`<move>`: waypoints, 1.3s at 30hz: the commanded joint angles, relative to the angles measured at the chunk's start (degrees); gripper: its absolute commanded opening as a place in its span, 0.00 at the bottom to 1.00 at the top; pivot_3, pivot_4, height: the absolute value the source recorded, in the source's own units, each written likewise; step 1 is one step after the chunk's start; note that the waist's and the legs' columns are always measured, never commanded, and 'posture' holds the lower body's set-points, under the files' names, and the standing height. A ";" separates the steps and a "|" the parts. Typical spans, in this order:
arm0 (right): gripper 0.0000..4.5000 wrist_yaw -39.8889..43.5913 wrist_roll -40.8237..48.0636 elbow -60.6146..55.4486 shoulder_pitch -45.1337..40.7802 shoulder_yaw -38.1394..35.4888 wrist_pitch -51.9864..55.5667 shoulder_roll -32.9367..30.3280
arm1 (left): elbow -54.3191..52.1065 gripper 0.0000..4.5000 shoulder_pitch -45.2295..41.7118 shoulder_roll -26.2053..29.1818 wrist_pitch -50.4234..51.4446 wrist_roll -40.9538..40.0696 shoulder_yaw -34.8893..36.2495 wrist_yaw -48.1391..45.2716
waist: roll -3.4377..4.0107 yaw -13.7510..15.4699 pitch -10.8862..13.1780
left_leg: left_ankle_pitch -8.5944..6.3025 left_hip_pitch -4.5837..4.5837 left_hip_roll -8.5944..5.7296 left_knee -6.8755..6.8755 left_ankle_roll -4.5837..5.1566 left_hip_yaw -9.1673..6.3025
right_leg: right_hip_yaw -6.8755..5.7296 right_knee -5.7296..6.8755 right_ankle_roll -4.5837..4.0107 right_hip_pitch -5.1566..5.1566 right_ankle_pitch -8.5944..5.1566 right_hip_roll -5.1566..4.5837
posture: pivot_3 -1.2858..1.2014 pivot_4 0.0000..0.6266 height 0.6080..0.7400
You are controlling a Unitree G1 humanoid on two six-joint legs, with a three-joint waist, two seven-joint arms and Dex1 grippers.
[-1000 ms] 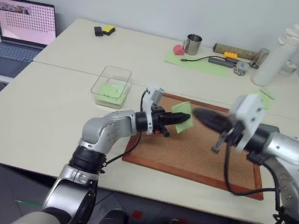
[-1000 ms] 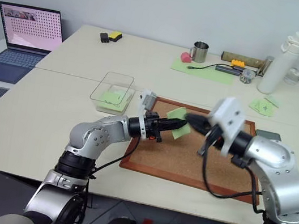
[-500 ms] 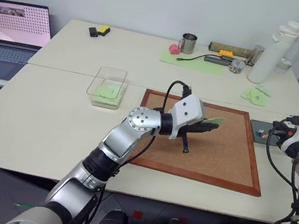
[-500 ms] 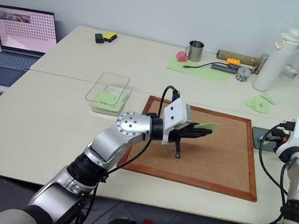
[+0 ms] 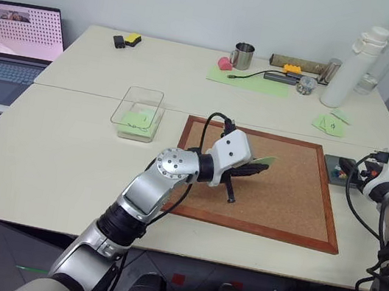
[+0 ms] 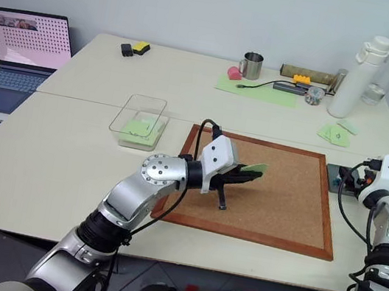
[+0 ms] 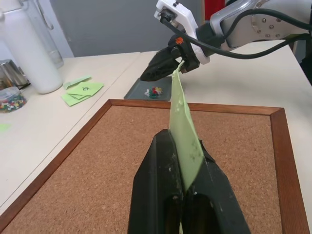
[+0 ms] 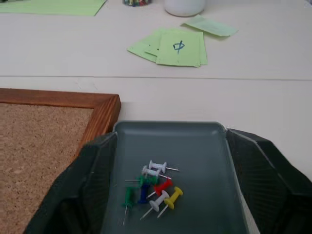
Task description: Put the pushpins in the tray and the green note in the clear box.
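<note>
My left gripper (image 5: 256, 168) is shut on the green note (image 7: 183, 114) and holds it edge-up, a little above the middle of the cork board (image 5: 285, 205). Several pushpins (image 8: 153, 187) with red, green, yellow and white heads lie in the dark grey tray (image 8: 195, 141), just off the board's right edge. My right gripper (image 8: 170, 141) hovers low over that tray, open, one finger (image 8: 92, 170) on each side, with nothing between them. The clear box (image 5: 146, 92) stands left of the board with green paper inside.
A laptop (image 5: 19, 30) sits at the far left. At the back stand a steel mug (image 5: 243, 55), a large pale green sheet (image 5: 250, 80) and a white bottle (image 5: 349, 67). Other small green notes (image 5: 330, 123) lie behind the tray.
My right arm swung from over the board out to the tray on the right and its jaws opened there. My left gripper rolled, turning the note it holds.
</note>
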 commanded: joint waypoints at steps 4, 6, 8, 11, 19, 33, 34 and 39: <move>0.83 1.77 0.48 -4.65 0.92 -0.42 -2.34 -2.33 | -1.51 0.00 -1.18 -0.47 0.44 -1.53 3.33 0.97 | 0.00 0.03 0.00 | 0.00 -0.01 0.00 0.01 0.00 0.01 | 0.01 -0.02 0.00 0.00 0.00 -0.01 | 0.52 0.24 1.00; 0.83 7.08 1.44 -12.48 4.68 1.33 -3.03 -2.48 | -0.80 0.00 -1.86 0.30 1.66 -2.19 6.57 2.43 | 0.00 0.04 0.00 | 0.00 -0.01 0.00 0.00 0.00 -0.01 | -0.01 -0.01 0.00 0.00 0.00 -0.01 | 0.52 0.24 1.00; 0.83 12.28 2.15 -22.61 9.72 4.00 -3.21 -2.77 | -0.39 0.00 -1.97 2.00 2.58 -2.45 9.71 3.29 | 0.00 -0.03 0.00 | 0.00 -0.02 0.00 -0.02 0.00 -0.05 | -0.05 0.00 0.01 0.00 0.00 0.00 | 0.52 0.24 1.00; 0.83 15.33 10.91 -43.17 16.67 5.11 6.97 -1.54 | 1.52 0.00 -2.56 5.73 3.91 -2.70 16.53 6.52 | 0.06 -0.45 -0.01 | -0.01 0.02 0.10 -0.03 0.00 -0.12 | -0.05 0.07 0.01 -0.02 -0.01 0.10 | 0.52 0.24 1.00; 0.83 7.02 29.47 -76.50 22.04 6.58 27.97 1.61 | 19.69 0.00 -8.40 14.65 -0.03 2.88 26.73 18.14 | 0.01 0.18 0.03 | 0.00 0.02 0.07 0.08 -0.01 -0.33 | -0.23 0.11 0.01 0.05 0.00 0.07 | 0.52 0.24 1.00; 0.85 -3.02 27.72 -82.12 26.79 7.04 29.03 4.73 | 39.58 0.34 -14.39 13.77 -11.62 6.93 25.84 22.85 | -0.21 2.00 0.07 | -0.01 -0.17 0.01 0.05 -0.03 -0.36 | -0.38 0.02 0.00 -0.05 0.01 -0.05 | 0.52 0.24 1.00; 0.85 -3.20 27.81 -82.32 27.19 6.71 29.03 4.62 | 39.97 0.37 -14.55 13.66 -11.83 6.60 26.03 22.71 | -0.21 1.90 0.06 | -0.01 -0.16 0.01 0.04 -0.03 -0.35 | -0.38 0.03 0.00 -0.04 0.01 -0.05 | 0.52 0.24 1.00; 0.85 -3.61 27.75 -82.07 28.31 4.78 28.69 3.81 | 39.64 0.57 -14.49 14.15 -11.68 4.77 26.41 19.31 | -0.21 1.59 0.07 | -0.01 -0.16 0.00 0.03 -0.03 -0.33 | -0.36 0.02 0.00 -0.04 0.01 -0.05 | 0.52 0.24 1.00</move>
